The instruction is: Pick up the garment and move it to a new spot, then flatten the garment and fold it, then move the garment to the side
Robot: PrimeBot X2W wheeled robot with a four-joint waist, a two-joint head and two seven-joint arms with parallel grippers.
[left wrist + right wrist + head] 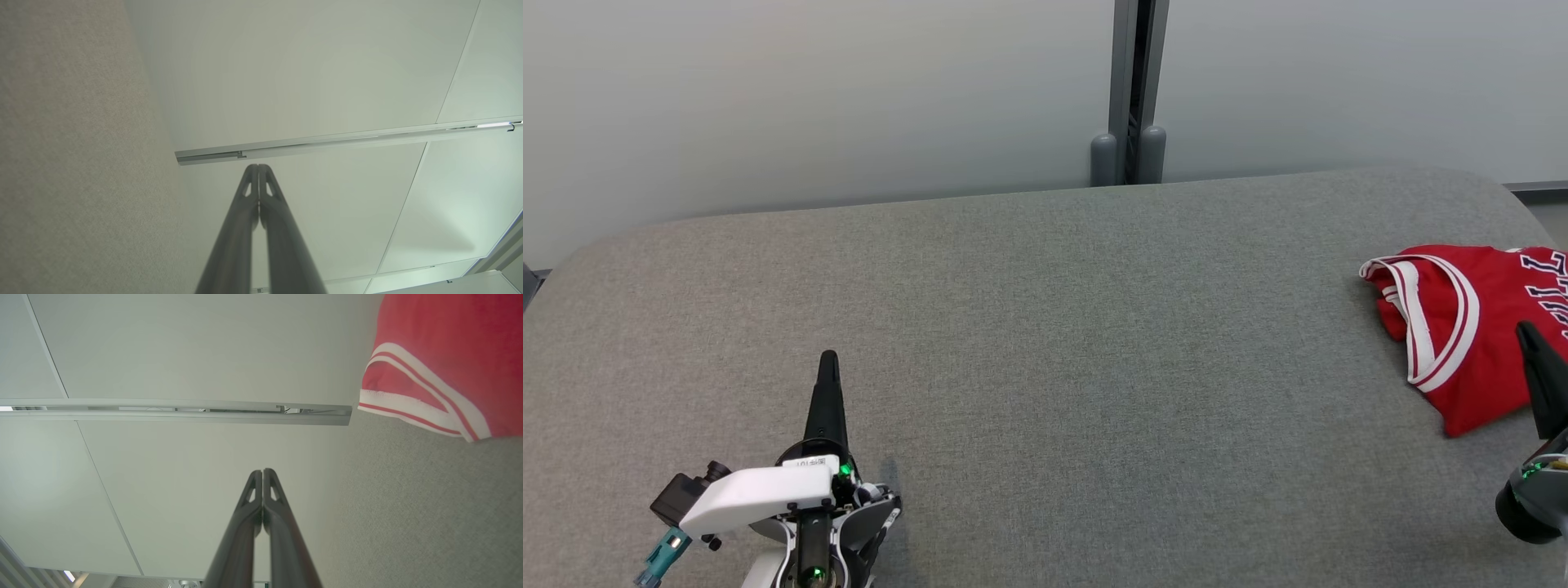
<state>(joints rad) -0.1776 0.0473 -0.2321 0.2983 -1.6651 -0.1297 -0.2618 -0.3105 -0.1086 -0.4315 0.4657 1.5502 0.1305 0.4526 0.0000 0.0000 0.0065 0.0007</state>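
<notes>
The table [1045, 327] is mostly bare. The garment [1470, 327] lies folded at the head view's right edge. Both the right gripper [262, 470] and left gripper [258, 165] are closed on nothing. Nothing more needs to be grasped.

Grey fabric-covered table [1045, 327] with rounded far corners, spanning the head view. Behind the table, a pale panelled wall [809, 98]. A dark grey vertical post [1131, 82] divides the wall panels, its two rounded feet meeting the table's far edge near the middle.
</notes>
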